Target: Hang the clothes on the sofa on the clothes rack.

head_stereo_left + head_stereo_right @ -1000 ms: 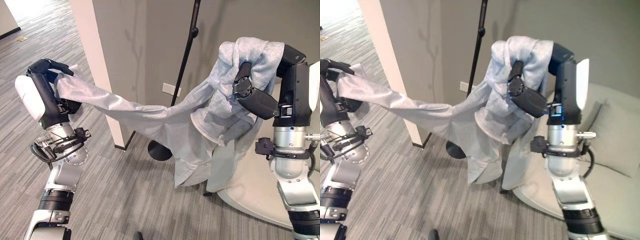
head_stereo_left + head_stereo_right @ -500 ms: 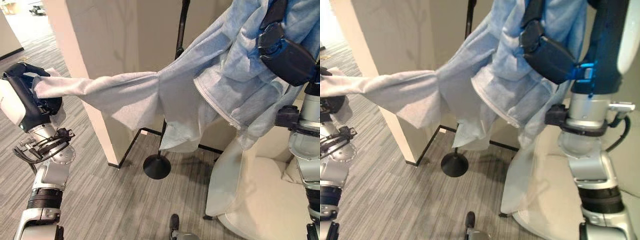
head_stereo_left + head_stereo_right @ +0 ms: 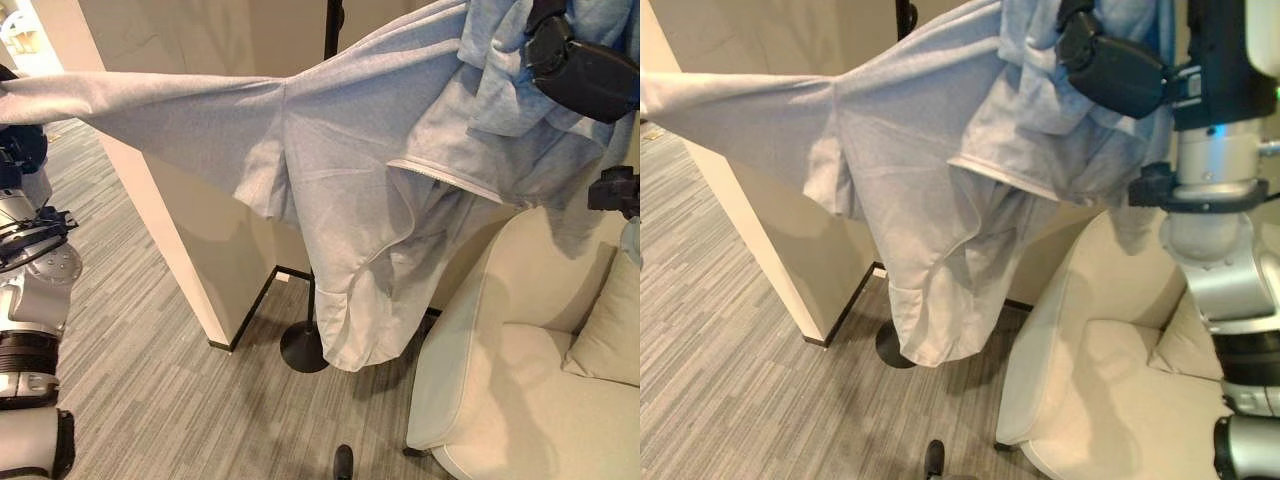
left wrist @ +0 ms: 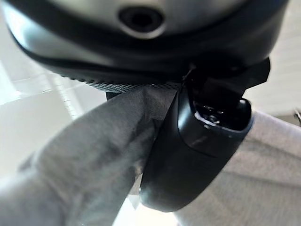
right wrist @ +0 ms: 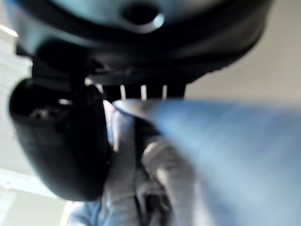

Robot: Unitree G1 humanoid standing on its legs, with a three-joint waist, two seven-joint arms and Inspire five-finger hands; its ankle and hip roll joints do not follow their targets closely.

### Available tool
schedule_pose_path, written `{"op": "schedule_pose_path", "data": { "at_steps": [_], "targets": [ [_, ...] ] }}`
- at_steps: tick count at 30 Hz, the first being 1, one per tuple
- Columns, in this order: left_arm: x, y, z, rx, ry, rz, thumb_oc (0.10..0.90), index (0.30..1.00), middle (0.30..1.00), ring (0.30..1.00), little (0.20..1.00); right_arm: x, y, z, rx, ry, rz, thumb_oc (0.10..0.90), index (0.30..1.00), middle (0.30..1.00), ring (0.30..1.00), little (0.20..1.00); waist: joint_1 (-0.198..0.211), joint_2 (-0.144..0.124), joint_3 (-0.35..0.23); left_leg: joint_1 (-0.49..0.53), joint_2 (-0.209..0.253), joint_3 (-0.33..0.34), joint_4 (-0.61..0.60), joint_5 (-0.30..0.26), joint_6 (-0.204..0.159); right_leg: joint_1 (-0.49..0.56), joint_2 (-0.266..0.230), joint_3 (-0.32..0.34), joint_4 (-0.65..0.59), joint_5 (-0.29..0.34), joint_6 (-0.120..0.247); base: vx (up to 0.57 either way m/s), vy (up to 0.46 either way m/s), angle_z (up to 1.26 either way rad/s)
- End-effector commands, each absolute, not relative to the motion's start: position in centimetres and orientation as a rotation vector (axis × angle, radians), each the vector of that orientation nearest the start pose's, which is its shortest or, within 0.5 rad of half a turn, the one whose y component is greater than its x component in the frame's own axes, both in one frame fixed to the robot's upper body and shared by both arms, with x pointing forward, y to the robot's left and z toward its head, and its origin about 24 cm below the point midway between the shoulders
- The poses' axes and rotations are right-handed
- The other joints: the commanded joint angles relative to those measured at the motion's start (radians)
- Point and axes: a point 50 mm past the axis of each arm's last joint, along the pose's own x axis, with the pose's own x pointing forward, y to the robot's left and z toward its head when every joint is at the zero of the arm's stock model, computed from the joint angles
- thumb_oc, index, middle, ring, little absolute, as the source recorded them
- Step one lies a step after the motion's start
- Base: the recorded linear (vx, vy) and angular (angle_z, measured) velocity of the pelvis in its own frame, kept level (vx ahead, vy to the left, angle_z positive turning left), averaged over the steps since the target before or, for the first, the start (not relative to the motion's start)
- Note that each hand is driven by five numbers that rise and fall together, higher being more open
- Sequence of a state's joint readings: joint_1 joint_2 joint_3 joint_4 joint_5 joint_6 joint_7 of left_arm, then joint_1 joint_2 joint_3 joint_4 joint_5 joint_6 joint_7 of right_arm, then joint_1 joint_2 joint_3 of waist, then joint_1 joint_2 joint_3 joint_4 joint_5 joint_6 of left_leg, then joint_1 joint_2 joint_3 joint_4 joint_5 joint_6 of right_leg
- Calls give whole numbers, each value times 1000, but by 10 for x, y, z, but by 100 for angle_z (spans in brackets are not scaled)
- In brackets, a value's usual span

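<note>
2 hands hold 1 pale grey jacket (image 3: 340,190) spread in the air, high above the floor (image 3: 150,380) and in front of the clothes rack (image 3: 304,345). The jacket is a soft, zip-front garment: a white zipper line (image 3: 455,180) runs slanting across its chest, and the body hangs in loose folds down to a hem level with the rack's round black base. 1 sleeve (image 3: 130,105) is stretched out almost level toward the robot's left, taut and lightly creased.

The left hand (image 4: 197,141) is closed on the end of that sleeve; in the left wrist view its dark thumb is pressed over bunched grey cloth that runs between thumb and palm. The right hand (image 3: 580,75) is up at the robot's right, its dark bulk wrapped in the bunched upper part of the jacket; in the right wrist view the thumb (image 5: 56,146) is clamped against gathered folds, so it grips the cloth too.

The rack's thin black pole (image 3: 333,15) rises behind the jacket beside a beige wall corner (image 3: 190,260). A cream sofa (image 3: 510,390) with a cushion (image 3: 605,335) stands below the right arm, just beside the hanging hem.
</note>
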State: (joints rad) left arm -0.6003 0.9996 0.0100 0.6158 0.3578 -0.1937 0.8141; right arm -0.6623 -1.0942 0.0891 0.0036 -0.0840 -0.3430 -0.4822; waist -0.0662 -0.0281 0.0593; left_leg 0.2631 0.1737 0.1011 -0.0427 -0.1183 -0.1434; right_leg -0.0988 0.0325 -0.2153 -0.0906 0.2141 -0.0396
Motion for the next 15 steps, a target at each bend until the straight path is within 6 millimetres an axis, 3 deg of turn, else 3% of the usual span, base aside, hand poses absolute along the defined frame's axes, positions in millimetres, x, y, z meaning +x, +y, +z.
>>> {"op": "schedule_pose_path", "data": {
  "at_steps": [1, 7, 12, 13, 14, 15],
  "targets": [
    [277, 376, 307, 1298, -757, 1066, 400, 300, 300, 300, 300, 261, -252, 365, -842, -1251, -410, 400, 300, 300, 300, 300, 33, -36, -176, -90, -47, 17, 4, 0, 51, 114, -98, 85, 4, -195, 182, 41, -69, 4],
    [285, 394, 312, 1364, -604, 1062, 400, 300, 300, 300, 300, 290, -259, 374, -934, -1126, -428, 400, 300, 300, 300, 300, 39, -34, -165, -97, -31, 14, 28, 5, 37, 124, -88, 76, 4, -204, 172, 27, -39, 10],
    [299, 389, 305, 1360, -558, 998, 400, 300, 300, 300, 300, 306, -259, 379, -991, -1066, -443, 400, 300, 300, 300, 300, 44, -34, -156, -113, -21, 6, 91, 7, 26, 135, -80, 73, 6, -216, 158, 37, -51, 10],
    [302, 386, 306, 1343, -570, 987, 400, 300, 300, 300, 300, 310, -262, 378, -1020, -1038, -455, 400, 300, 300, 300, 300, 52, -37, -138, -145, -19, -9, 182, 25, 16, 146, -71, 75, 8, -228, 145, -26, -127, 7],
    [304, 381, 308, 1320, -590, 978, 400, 300, 300, 300, 300, 308, -266, 383, -1055, -1037, -488, 400, 300, 300, 300, 300, 64, -48, -92, -243, -11, -53, 372, 91, 2, 171, -64, 65, 9, -242, 119, -12, -167, 14],
    [306, 377, 310, 1320, -606, 967, 400, 300, 300, 300, 300, 307, -268, 385, -1097, -1030, -500, 400, 300, 300, 300, 300, 70, -58, -77, -275, -11, -66, 438, 118, 5, 183, -63, 63, 9, -244, 107, -36, -155, 23]
  ]
}}
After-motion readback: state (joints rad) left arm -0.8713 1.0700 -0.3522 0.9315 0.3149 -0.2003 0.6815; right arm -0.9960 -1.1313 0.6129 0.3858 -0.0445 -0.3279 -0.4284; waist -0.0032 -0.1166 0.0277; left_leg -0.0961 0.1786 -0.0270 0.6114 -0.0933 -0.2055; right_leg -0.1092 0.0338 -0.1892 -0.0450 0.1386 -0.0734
